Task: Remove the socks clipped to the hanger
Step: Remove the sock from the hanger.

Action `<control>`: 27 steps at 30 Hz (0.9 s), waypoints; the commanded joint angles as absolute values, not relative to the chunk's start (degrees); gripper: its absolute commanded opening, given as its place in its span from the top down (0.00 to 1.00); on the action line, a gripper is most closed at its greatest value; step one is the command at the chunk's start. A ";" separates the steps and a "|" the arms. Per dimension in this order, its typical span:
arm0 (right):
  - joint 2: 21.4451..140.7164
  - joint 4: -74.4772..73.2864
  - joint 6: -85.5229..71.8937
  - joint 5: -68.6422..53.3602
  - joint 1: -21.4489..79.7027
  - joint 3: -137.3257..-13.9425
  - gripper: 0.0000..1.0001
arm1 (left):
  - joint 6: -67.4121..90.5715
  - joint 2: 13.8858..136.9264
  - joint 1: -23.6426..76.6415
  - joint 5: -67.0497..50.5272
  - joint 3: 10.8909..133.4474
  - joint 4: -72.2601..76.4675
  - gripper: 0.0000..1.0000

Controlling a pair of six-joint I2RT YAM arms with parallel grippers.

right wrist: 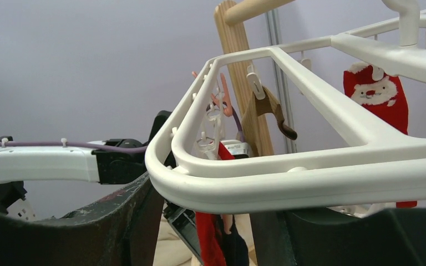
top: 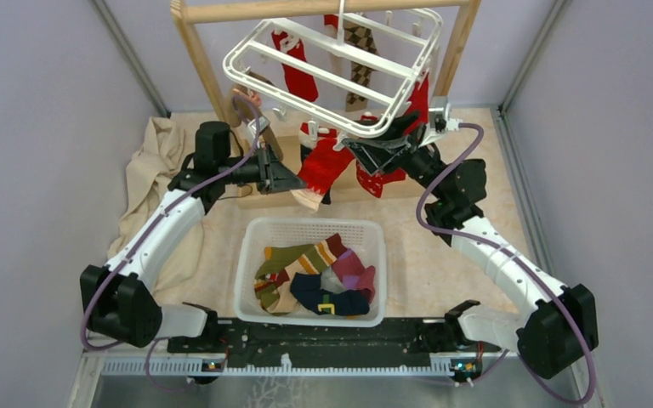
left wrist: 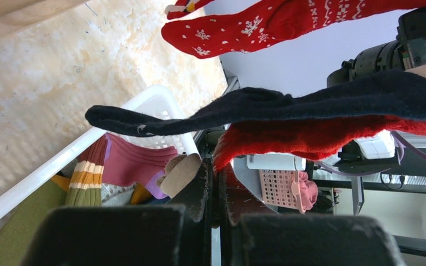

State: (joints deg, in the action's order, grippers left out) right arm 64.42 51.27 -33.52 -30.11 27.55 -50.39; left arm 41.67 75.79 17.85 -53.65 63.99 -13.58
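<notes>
**Hanger.** The white slatted hanger (top: 361, 130) hangs by its hook from the wooden frame (top: 194, 51) at the far edge of the counter (top: 429, 255). Its long axis runs left to right. It sits tilted rather than level, with the near right corner over the right arm.

**Socks on the hanger.** All hang lengthwise from their clips, toes down.
- A red sock (top: 330, 161) with a tan toe hangs at the near side, toe toward the basket.
- A navy sock (left wrist: 266, 108) lies against it.
- An argyle sock (top: 359, 55) and a Santa sock (right wrist: 378, 97) hang from the far clips.
- A brown sock (right wrist: 266, 113) is clipped at the near left corner.

**Left fingers** (left wrist: 202, 185). They are pressed together beside the lower edge of the red sock. I cannot tell whether any fabric is pinched.

**Right fingers** (right wrist: 116, 221). They stand apart beneath the hanger's near rim, which runs across the gap between them. I cannot tell whether they touch it.

**Container.** A white mesh basket (top: 310, 225) stands at the near centre of the counter. It holds a loose heap:
- an olive striped sock (top: 285, 259)
- a magenta sock (top: 353, 268)
- a navy buckled sock (top: 332, 300)
- a tan sock (top: 285, 299)

**Other.** A beige cloth (top: 149, 187) lies crumpled along the left edge.
</notes>
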 commanded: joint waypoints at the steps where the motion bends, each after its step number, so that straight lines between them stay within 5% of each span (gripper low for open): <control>1: 65.23 55.49 -33.93 -31.23 27.20 -54.17 0.45 | 40.34 76.70 18.73 -55.02 64.98 -13.62 1.00; 27: 66.97 50.32 -26.97 -30.24 31.59 -56.73 0.38 | 39.78 79.86 21.20 -55.41 66.76 -13.97 1.00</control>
